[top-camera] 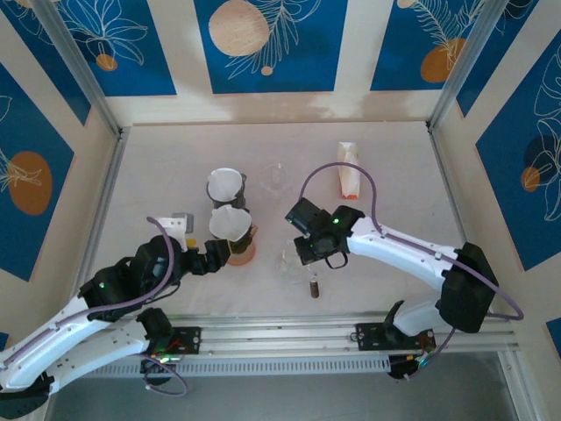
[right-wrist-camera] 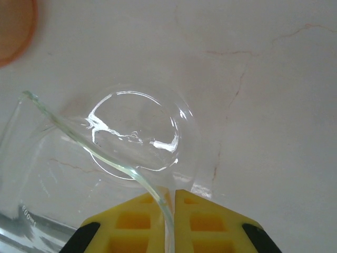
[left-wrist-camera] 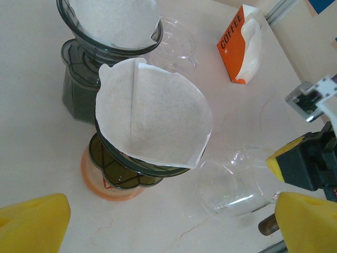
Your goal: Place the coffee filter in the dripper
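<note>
A white paper coffee filter (left-wrist-camera: 152, 116) sits opened inside a dark green dripper (left-wrist-camera: 138, 169) on an orange saucer (left-wrist-camera: 102, 188), its edge hanging over the rim on the right. From above, this filter (top-camera: 230, 223) is just right of my left gripper (top-camera: 210, 260). The left gripper (left-wrist-camera: 168, 234) is open, with its yellow fingers (left-wrist-camera: 32, 224) spread on either side and nothing between them. My right gripper (right-wrist-camera: 171, 195) is shut on the thin rim of a clear glass beaker (right-wrist-camera: 138, 132), which stands right of the dripper (top-camera: 290, 263).
A second dark dripper (top-camera: 225, 186) with its own filter stands behind the first. A clear glass vessel (top-camera: 274, 178) and an orange-and-white coffee bag (top-camera: 348, 170) lie further back. A small brown object (top-camera: 314, 286) sits near the front rail.
</note>
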